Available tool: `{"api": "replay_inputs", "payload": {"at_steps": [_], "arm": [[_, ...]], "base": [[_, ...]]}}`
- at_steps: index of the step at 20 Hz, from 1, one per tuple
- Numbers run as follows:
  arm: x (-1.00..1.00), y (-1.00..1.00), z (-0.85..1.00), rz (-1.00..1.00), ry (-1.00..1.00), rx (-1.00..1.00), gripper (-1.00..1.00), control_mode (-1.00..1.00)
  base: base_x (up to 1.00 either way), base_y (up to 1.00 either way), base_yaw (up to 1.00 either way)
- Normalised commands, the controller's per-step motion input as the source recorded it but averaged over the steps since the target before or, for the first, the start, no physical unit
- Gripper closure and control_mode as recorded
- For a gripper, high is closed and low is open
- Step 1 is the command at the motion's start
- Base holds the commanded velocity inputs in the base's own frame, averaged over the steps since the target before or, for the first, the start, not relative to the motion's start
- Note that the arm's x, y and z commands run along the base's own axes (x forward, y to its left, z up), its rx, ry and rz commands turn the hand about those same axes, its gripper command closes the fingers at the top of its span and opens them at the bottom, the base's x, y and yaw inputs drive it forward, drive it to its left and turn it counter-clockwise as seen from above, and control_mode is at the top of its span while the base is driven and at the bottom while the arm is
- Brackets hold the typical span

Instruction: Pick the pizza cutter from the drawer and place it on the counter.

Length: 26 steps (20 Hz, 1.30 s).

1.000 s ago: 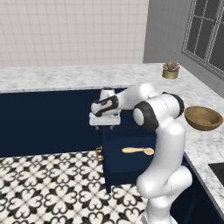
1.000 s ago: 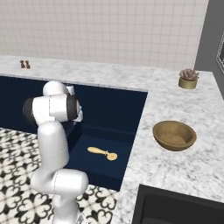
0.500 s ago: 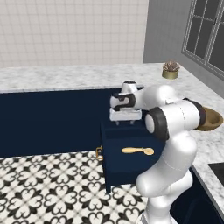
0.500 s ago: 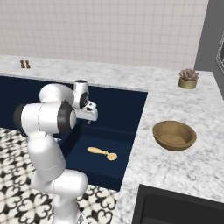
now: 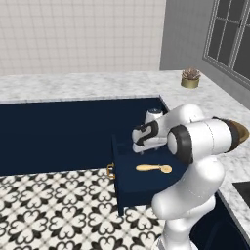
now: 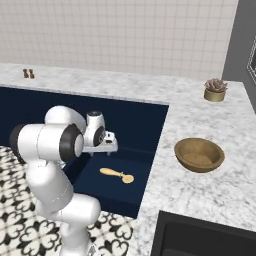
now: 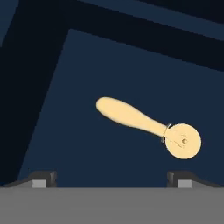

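Note:
The tan-yellow pizza cutter (image 5: 154, 168) (image 6: 116, 175) lies flat on the floor of the pulled-out navy drawer (image 5: 128, 188) (image 6: 120, 195), its disc end toward the counter side. In the hand view the cutter (image 7: 140, 120) lies at a slant, handle upper left, disc lower right. My gripper (image 5: 140, 150) (image 6: 107, 150) (image 7: 112, 180) hangs above the drawer, pointing down at the cutter, open, with both fingertips (image 7: 43, 177) wide apart and nothing between them. The white marble counter (image 5: 97, 80) (image 6: 200, 125) runs behind and to the right of the drawer.
A brown wooden bowl (image 6: 198, 154) (image 5: 240, 130) sits on the counter right of the drawer. A small potted plant (image 5: 190, 78) (image 6: 215, 90) stands in the far corner. The drawer's brass pull (image 5: 111, 171) faces the patterned floor (image 5: 53, 210). A dark inset (image 6: 200, 237) lies at the near right.
The arm has swung right from the drawer's left side and lowered, so the open gripper now hangs over the drawer above the cutter. The cutter has not moved.

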Motion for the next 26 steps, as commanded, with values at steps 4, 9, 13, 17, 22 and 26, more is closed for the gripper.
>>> {"api": "replay_inputs", "payload": {"at_steps": [4,9,13,17,22,26], "arm": [[0.34,-0.11,-0.75,0.43,-0.01,-0.04,-1.0,-1.0],[0.38,-0.04,-1.0,0.18,0.0,-0.09,-1.0,-1.0],[0.47,0.0,-0.33,0.14,0.0,-0.08,-1.0,-1.0],[0.54,-0.04,0.0,0.13,0.0,-0.01,-1.0,-1.0],[0.13,-0.15,-0.31,0.07,0.05,0.0,-1.0,-1.0],[0.0,-0.14,-0.54,0.02,0.15,0.0,-1.0,-1.0]], "base": [[0.0,0.0,0.0],[0.0,0.0,0.0],[0.0,0.0,0.0],[0.0,0.0,0.0],[0.0,0.0,0.0],[0.0,0.0,0.0]]}}
